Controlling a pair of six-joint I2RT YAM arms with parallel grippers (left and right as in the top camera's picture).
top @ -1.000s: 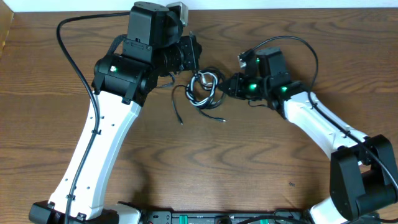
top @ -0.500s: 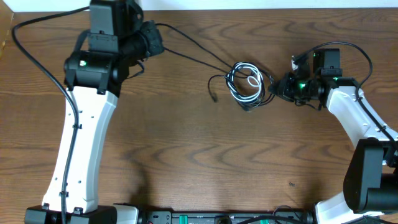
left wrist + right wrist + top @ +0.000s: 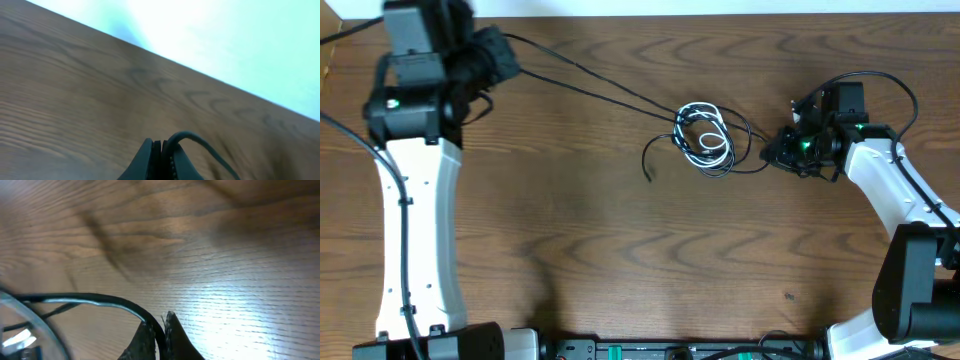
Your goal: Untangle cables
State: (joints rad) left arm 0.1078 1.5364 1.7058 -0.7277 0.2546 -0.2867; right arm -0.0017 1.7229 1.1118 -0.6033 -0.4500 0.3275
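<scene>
Black and white cables point(image 3: 705, 138) are lying coiled near the tabletop's point(image 3: 620, 270) middle. The left gripper point(image 3: 505, 62), at the far left corner, is pinching one black cable taut. The right gripper point(image 3: 772, 152), towards the right edge, is pinching another.

place: robot lab or test bench | evidence: two white-and-black robot arms, left arm point(image 3: 415, 230) and right arm point(image 3: 900, 190), standing at the near edge of a bare wood-grain table point(image 3: 620, 260) | green lights point(image 3: 807, 146) glowing on the joints | black equipment rail point(image 3: 650, 350) along the front | plain white wall point(image 3: 720, 6) behind
</scene>
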